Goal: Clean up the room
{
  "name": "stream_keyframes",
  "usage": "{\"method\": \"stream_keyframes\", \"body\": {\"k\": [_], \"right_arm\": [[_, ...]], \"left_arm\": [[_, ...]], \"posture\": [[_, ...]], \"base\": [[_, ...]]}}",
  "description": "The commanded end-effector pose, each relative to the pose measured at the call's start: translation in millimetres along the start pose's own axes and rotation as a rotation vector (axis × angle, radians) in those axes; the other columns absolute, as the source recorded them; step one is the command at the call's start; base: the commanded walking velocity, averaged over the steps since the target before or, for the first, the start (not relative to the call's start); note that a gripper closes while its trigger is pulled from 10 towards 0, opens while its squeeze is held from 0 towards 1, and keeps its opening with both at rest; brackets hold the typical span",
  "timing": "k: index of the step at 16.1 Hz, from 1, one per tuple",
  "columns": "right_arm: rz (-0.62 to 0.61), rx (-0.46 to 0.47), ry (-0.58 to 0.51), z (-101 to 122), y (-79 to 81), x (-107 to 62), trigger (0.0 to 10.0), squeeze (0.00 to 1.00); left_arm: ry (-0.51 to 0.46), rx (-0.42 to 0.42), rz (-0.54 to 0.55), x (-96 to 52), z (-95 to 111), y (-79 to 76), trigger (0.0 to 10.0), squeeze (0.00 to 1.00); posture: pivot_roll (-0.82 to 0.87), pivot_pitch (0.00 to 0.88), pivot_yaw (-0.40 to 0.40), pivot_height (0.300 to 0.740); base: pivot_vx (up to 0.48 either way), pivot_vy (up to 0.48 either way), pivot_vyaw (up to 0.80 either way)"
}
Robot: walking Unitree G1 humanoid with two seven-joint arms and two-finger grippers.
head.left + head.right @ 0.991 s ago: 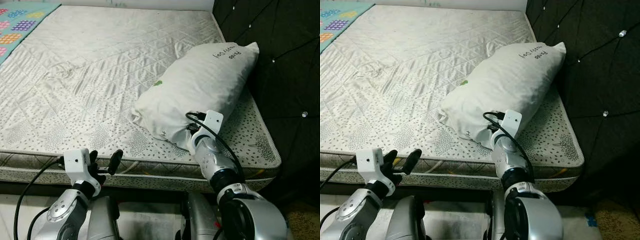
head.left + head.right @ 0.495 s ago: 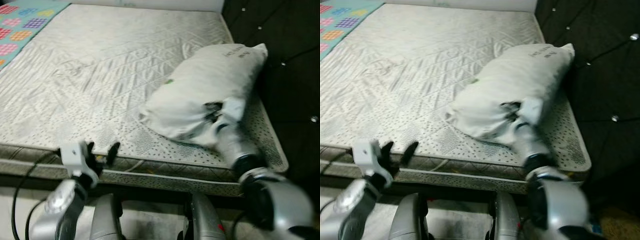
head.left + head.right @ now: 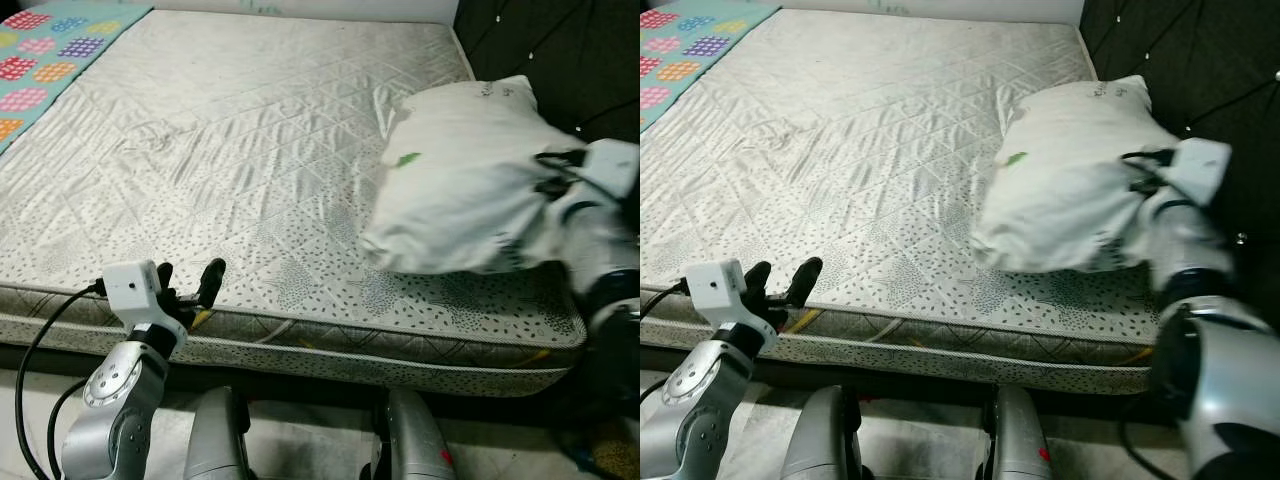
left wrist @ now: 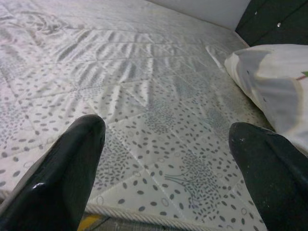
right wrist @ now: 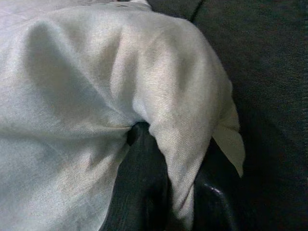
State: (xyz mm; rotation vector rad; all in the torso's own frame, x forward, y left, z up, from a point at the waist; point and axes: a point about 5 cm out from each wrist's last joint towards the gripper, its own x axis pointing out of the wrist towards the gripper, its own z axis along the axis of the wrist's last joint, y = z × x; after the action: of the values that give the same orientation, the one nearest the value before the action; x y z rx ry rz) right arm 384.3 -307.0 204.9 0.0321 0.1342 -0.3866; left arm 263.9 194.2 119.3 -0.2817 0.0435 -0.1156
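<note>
Quilted, leaf-printed mattress (image 3: 230, 150) is lying bare against a dark tufted headboard (image 3: 560, 40). At its head-end corner the right gripper (image 5: 166, 192) is pinching a fold of the soft white pillow (image 3: 460, 180), whose long axis is running roughly along the headboard. The left gripper (image 3: 190, 290) is hovering spread and empty by the mattress edge, well apart.
</note>
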Motion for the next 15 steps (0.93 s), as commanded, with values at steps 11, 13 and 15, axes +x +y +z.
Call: {"method": "stream_keyframes", "body": {"k": [11, 13, 15], "right_arm": [[-0.165, 0.11, -0.108, -33.7, -77.6, -19.3, 0.0, 0.0], [-0.193, 0.15, -0.112, -58.0, -79.4, -28.3, 0.0, 0.0], [-0.201, 0.15, -0.139, -65.3, -81.5, -35.3, 0.0, 0.0]], "left_arm": [[0.008, 0.031, 0.007, 1.4, 0.2, 3.6, 10.0, 0.0], [0.006, 0.034, -0.004, 5.6, 1.8, 3.0, 10.0, 0.0], [0.007, 0.034, -0.006, 5.5, 1.3, 3.4, 10.0, 0.0]], "posture": [[0.03, 0.073, 0.037, 0.566], [0.02, 0.072, 0.047, 0.566], [0.01, 0.071, 0.05, 0.566]], "base": [[0.0, 0.0, 0.0], [0.0, 0.0, 0.0], [0.0, 0.0, 0.0]]}}
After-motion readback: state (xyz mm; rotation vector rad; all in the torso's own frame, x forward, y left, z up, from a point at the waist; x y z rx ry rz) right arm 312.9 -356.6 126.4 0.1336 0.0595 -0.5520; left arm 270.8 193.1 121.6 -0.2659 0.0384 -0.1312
